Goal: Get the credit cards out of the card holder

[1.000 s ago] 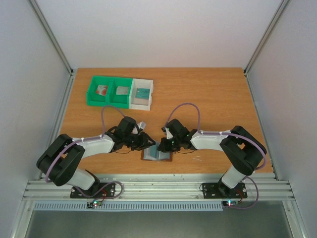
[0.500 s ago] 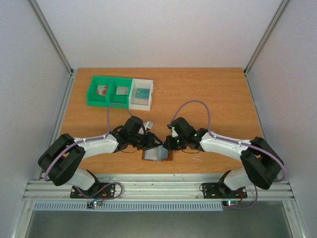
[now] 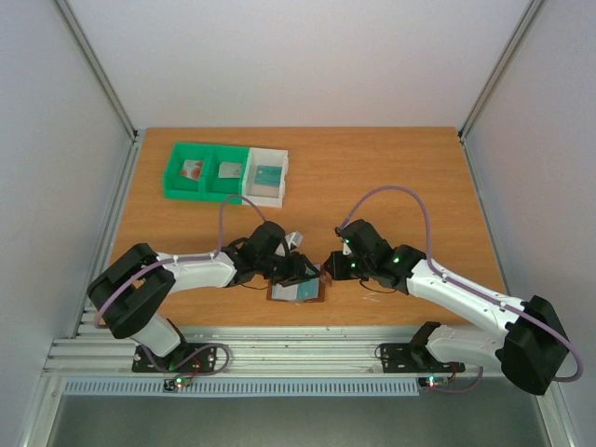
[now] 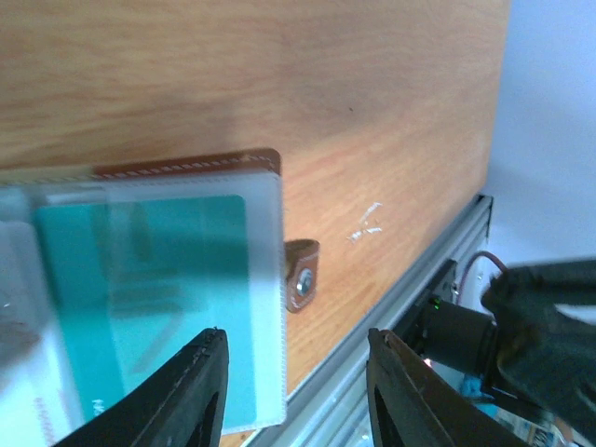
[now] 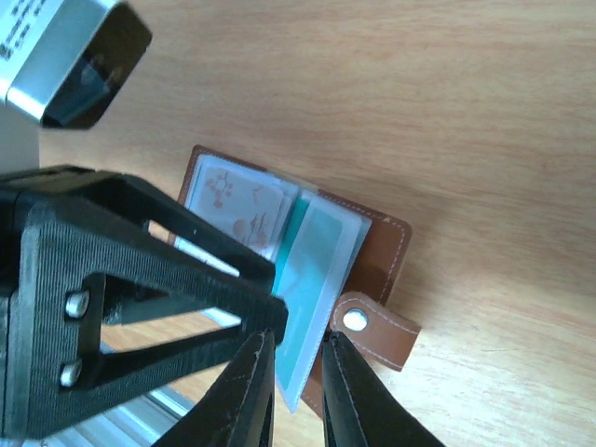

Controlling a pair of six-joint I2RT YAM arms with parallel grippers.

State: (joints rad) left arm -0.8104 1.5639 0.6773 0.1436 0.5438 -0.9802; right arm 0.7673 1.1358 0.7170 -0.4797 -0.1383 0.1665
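The brown card holder (image 3: 296,291) lies open near the table's front edge. It holds clear sleeves with a teal credit card (image 5: 312,270) and a white patterned card (image 5: 237,205). My left gripper (image 3: 303,271) hovers over the holder, jaws partly open; its wrist view shows the teal card (image 4: 140,279) and the holder's snap tab (image 4: 301,273). My right gripper (image 3: 329,270) is at the holder's right edge. In its wrist view my right gripper (image 5: 298,335) has its jaws a narrow gap apart, and the sleeve's corner shows in the gap.
At the back left stand two green bins (image 3: 205,172) and a white bin (image 3: 267,177), each holding a card. The table's front edge and a metal rail (image 3: 298,349) run just in front of the holder. The left gripper's finger (image 5: 140,270) crowds the right wrist view.
Both grippers have shifted to the right. The left one now sits over the holder. The right arm's elbow has swung far out to the right.
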